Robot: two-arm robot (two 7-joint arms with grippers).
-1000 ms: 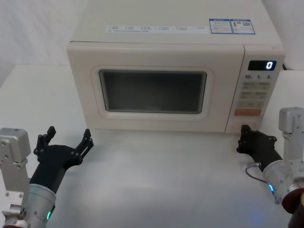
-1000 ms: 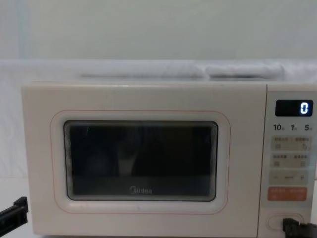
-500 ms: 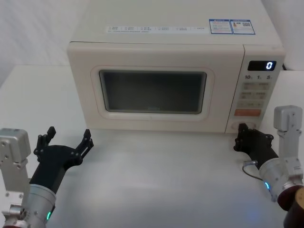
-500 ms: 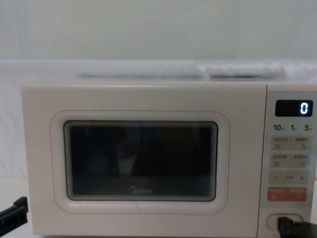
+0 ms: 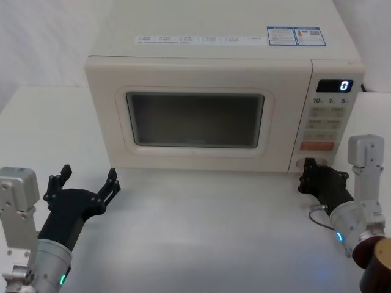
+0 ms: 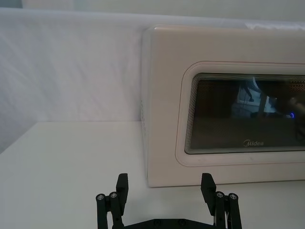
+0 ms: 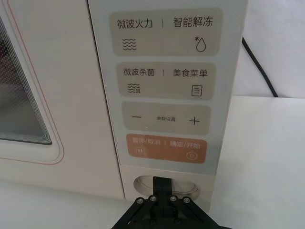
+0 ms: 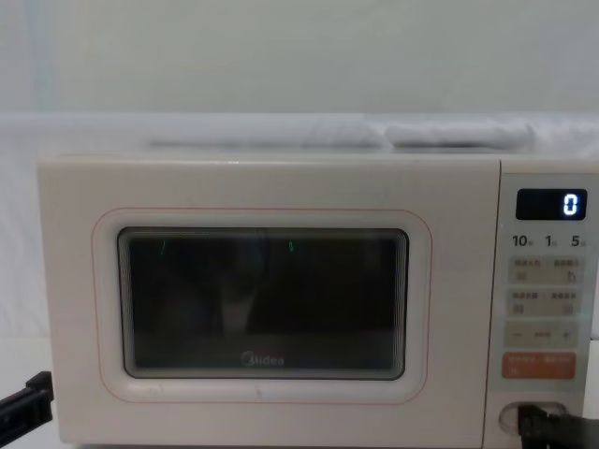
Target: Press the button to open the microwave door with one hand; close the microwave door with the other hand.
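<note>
Bare table [image 5: 201, 220] lies before the shut microwave door [image 5: 189, 119]

Table [image 5: 201, 232]: white, matte, broad bare surface.
Backdrop [image 6: 71, 67]: white draped cloth, softly wrinkled, rising from the table's far edge.
Cable [image 7: 259, 67]: black, trailing down against the cloth.
Light: even, diffuse.

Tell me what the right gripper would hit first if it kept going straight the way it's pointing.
The right gripper points at the button at the bottom of the microwave control panel, so it would meet that first. Its tip looks already at or on the button, though contact isn't certain.
</note>
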